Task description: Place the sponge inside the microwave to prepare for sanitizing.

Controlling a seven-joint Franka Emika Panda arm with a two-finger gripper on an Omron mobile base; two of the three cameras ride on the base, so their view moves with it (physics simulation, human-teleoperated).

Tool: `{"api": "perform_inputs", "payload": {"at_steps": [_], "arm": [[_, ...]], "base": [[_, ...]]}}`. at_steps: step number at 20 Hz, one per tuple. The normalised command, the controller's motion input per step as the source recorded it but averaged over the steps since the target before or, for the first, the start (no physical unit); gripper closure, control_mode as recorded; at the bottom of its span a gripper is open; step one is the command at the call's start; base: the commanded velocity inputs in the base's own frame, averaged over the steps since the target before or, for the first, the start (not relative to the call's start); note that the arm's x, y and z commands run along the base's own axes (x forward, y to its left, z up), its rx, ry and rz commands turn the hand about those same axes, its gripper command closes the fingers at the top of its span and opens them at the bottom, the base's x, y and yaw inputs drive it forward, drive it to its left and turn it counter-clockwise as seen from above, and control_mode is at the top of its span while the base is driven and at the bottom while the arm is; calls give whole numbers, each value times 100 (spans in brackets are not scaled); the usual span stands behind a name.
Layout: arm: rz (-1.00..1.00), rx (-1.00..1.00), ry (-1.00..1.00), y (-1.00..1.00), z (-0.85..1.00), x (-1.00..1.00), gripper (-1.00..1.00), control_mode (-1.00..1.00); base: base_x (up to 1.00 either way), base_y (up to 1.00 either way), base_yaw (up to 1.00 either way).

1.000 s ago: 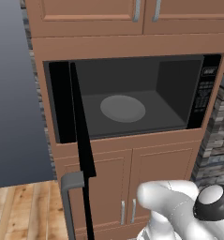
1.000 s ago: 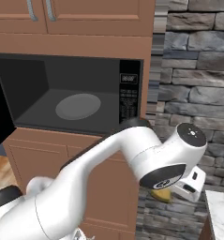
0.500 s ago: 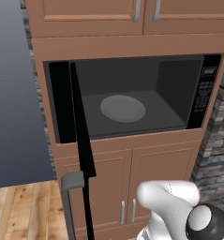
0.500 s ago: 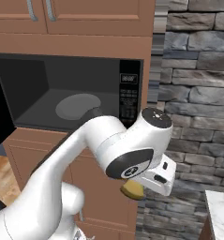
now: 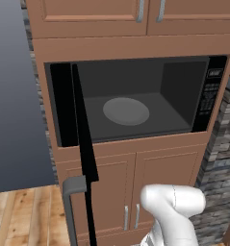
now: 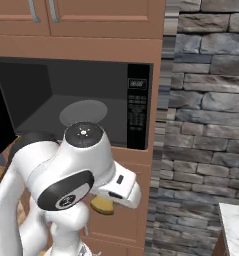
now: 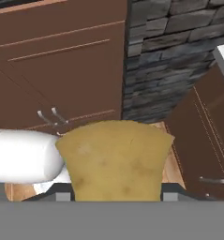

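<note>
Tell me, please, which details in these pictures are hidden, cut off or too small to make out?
- Gripper fingers: right base view, hidden behind the hand and the sponge; hand view, partly covered by the sponge.
- Sponge's lower end: hand view, cut off at the bottom.
- Microwave button labels: both base views, too small to read.
- Door handle: left base view, lower part cut off by the bottom edge.

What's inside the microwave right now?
Inside the open microwave sits just a round grey plate on the dark floor. The sponge isn't in there yet; the gripper holds it lower down, by the cabinets. The arm hides the cavity's bottom-left corner in the right base view.
</note>
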Motion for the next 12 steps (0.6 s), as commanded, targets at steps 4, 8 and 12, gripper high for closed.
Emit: {"api": "perform_inputs", "payload": {"at_steps": [4,8,12], "arm": [[6,-12,-49,51,4,-22,100,-100],[10,-8,-48,26,30,-18,100,-100],[5,-15,-30,32,66,-17,100,-100]], "base": [[0,0,0],[0,0,0],[0,0,0]]}}
